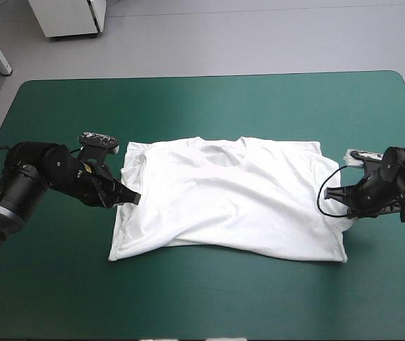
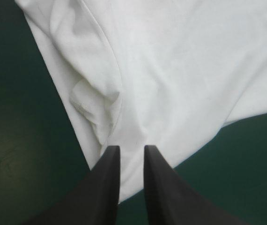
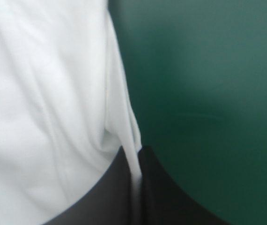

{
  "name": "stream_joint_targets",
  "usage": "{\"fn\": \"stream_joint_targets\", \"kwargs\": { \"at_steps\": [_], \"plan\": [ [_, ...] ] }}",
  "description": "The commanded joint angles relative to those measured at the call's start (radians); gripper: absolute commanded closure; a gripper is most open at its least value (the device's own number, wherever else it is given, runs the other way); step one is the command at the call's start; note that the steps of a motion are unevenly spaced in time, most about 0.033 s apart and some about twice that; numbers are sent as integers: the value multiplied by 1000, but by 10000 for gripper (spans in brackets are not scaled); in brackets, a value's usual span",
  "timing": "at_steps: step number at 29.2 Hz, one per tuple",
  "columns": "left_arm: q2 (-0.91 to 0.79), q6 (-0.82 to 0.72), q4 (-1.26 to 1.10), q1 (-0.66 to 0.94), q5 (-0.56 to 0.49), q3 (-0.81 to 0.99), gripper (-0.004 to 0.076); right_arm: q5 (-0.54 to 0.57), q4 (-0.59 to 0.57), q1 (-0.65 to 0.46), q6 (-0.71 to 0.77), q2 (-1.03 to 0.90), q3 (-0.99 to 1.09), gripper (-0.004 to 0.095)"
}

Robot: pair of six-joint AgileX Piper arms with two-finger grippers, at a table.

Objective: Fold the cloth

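Only the right gripper is pinching the T-shirt (image 1: 231, 202); the left one is empty. Shirt is lying spread flat mid-table on the teal-green cover (image 1: 202, 99), collar pointing at the far edge, hem toward the near edge, a few creases running across the body.

At the shirt's left side edge, just below the sleeve, the left gripper (image 1: 133, 199) is hovering above the cloth. In its wrist view the fingers (image 2: 106, 187) are standing part open, a clear gap showing, with the white cloth below them. A puckered fold is lying just ahead of the tips.

At the opposite side edge the right gripper (image 1: 332, 195) is sitting lower than the other one. Its wrist view is showing the black fins (image 3: 161, 192) nearly meeting, a thin white fold of fabric squeezed between them. Cloth there is bunching slightly up toward the tips.

Both arms are reaching in from opposite sides, well apart, the whole shirt lying between them.
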Motion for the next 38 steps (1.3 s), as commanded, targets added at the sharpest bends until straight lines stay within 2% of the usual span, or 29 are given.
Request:
{"fn": "stream_joint_targets", "kwargs": {
  "at_steps": [1,13,27,30,35,38],
  "plan": [
    [-29,-5,-26,-1,-24,-32,587,9,97,0,-52,-48,-52,924],
    [-29,-5,-26,-1,-24,-32,587,-25,141,210,-53,9,-76,924],
    [-29,-2,-26,-1,-24,-32,587,-32,187,235,-60,96,-76,905],
    [-29,-2,-26,-1,-24,-32,587,-4,219,235,-74,96,-76,785],
    [-29,-2,-26,-1,-24,-32,587,34,226,235,-81,96,-78,477],
    [-29,-2,-26,-1,-24,-32,587,77,222,235,-81,94,-100,440]
  ]
}}
